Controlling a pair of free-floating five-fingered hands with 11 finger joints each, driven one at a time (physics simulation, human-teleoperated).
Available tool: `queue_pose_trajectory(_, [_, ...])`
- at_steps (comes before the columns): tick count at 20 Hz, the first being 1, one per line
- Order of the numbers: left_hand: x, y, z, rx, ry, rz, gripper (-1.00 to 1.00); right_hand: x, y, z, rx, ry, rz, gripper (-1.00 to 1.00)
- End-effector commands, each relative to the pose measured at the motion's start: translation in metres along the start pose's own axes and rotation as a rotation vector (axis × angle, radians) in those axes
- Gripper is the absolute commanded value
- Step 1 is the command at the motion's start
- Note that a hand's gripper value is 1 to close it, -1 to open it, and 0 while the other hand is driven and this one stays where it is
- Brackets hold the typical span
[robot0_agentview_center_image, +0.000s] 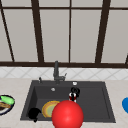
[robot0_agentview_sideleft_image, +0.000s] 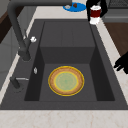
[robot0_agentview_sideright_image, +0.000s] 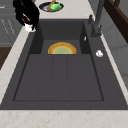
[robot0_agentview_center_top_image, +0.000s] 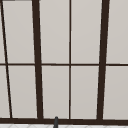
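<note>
Red ball (robot0_agentview_center_image: 67, 114) looms nearest; right hand (robot0_agentview_center_image: 75, 91) seemingly grips a cup (robot0_agentview_center_image: 72, 96), left hand (robot0_agentview_center_image: 34, 113) unclear.

A pale marble-look counter (robot0_agentview_center_image: 15, 86) runs along the window wall, and a dark sink (robot0_agentview_center_image: 105, 100) is set into its middle. On the counter's left end lies a dark plate (robot0_agentview_center_image: 3, 111) of food; at its right end lies a blue plate (robot0_agentview_center_image: 125, 104). A yellow-rimmed plate (robot0_agentview_sideleft_image: 66, 80) lies flat in the sink's deep left basin.

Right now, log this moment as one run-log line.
right hand: shut on red cup, above sink | left hand: idle at sink's front-left edge | yellow plate: in left basin | red ball: foreground
</note>
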Motion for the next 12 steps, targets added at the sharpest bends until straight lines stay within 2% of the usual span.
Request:
queue_pose_trajectory(1, [0.000, 0.000, 0.000, 0.000, 0.000, 0.000, 0.00, 0.024, 0.017, -0.007, 0.029, -0.039, -0.030, 1.00])
queue_pose_trajectory(8, [0.000, 0.000, 0.000, 0.000, 0.000, 0.000, 0.00, 0.075, 0.063, -0.037, 0.008, -0.030, -0.025, 1.00])
queue_pose_trajectory(12, [0.000, 0.000, 0.000, 0.000, 0.000, 0.000, 0.00, 0.101, 0.083, -0.063, -0.013, -0.055, -0.037, 1.00])
